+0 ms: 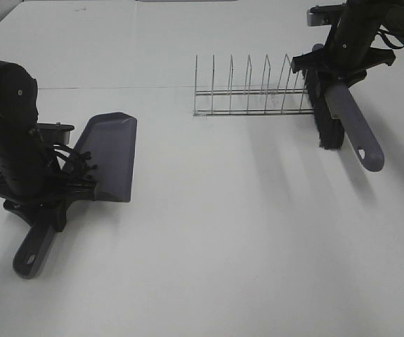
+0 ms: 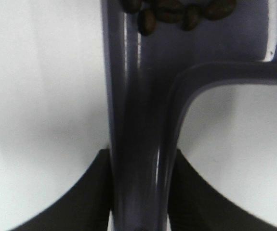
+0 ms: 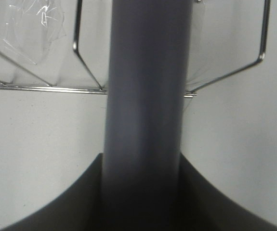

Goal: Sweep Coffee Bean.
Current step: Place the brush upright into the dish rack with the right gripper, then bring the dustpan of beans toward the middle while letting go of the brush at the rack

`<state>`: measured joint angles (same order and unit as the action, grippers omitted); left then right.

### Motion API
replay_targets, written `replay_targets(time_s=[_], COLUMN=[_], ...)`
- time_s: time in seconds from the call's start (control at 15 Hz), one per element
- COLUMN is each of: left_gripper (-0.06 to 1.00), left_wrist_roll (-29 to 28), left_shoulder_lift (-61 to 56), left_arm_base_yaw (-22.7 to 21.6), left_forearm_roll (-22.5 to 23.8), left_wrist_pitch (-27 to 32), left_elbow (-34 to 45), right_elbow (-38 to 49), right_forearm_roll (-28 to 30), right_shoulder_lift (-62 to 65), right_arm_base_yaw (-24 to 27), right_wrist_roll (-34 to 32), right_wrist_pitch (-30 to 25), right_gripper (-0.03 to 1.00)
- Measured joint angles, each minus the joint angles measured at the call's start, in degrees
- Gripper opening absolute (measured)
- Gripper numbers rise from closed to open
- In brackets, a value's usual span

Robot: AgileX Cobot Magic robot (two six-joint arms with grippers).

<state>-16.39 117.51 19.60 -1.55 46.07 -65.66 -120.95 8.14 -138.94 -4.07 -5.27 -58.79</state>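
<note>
Over on the left side of the table (image 1: 223, 267), the left gripper (image 1: 45, 205) is clamped tight on the handle of a grey-purple dustpan (image 1: 109, 156). The wrist view makes it plain, with both black fingers (image 2: 80, 202) pressed against the handle's sides and no gap showing. The handle's rounded end juts out towards the near edge, and the pan's wide mouth faces the far edge. And there are the coffee beans (image 2: 177, 12), a small dark cluster lying inside the dustpan, close to where the handle joins the pan. From the high camera they can be made out only as small dark spots. Moving across, past the middle and closer to the far edge, a wire rack (image 1: 251, 95) stands upright with its row of thin prongs. Right at the rack's right-hand end hangs the brush (image 1: 356, 130), black bristles (image 1: 329, 123) towards the rack and grey handle slanting down towards the near right corner. Whether the bristles touch the wire, I cannot tell. The right gripper (image 1: 339, 67) is closed firmly around that brush handle, its fingers (image 3: 56, 211) hugging both sides.
</note>
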Motion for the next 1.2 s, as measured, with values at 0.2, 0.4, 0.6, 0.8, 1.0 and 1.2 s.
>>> replay_targets(time_s=[0.2,0.4,0.6,0.8,1.0,1.2], left_gripper=[0.27,0.27,0.27,0.27,0.27,0.27], left_wrist_roll=[0.0,0.0,0.0,0.1,0.1,0.1], left_shoulder_lift=[0.0,0.0,0.0,0.0,0.0,0.0], left_arm_base_yaw=[0.0,0.0,0.0,0.0,0.0,0.0], left_forearm_roll=[0.0,0.0,0.0,0.0,0.0,0.0], left_wrist_pitch=[0.0,0.0,0.0,0.0,0.0,0.0], left_elbow=[0.0,0.0,0.0,0.0,0.0,0.0], right_elbow=[0.0,0.0,0.0,0.0,0.0,0.0], right_forearm_roll=[-2.4,-3.8,-4.3,-4.4,-4.4,-4.1], right_shoulder_lift=[0.0,0.0,0.0,0.0,0.3,2.2], right_arm_base_yaw=[0.2,0.5,0.6,0.6,0.6,0.6], right_wrist_roll=[0.6,1.8,1.8,1.8,1.4,1.3], right_wrist_pitch=[1.2,3.2,4.4,5.2,5.7,5.7], right_gripper=[0.27,0.27,0.27,0.36,0.63,0.69])
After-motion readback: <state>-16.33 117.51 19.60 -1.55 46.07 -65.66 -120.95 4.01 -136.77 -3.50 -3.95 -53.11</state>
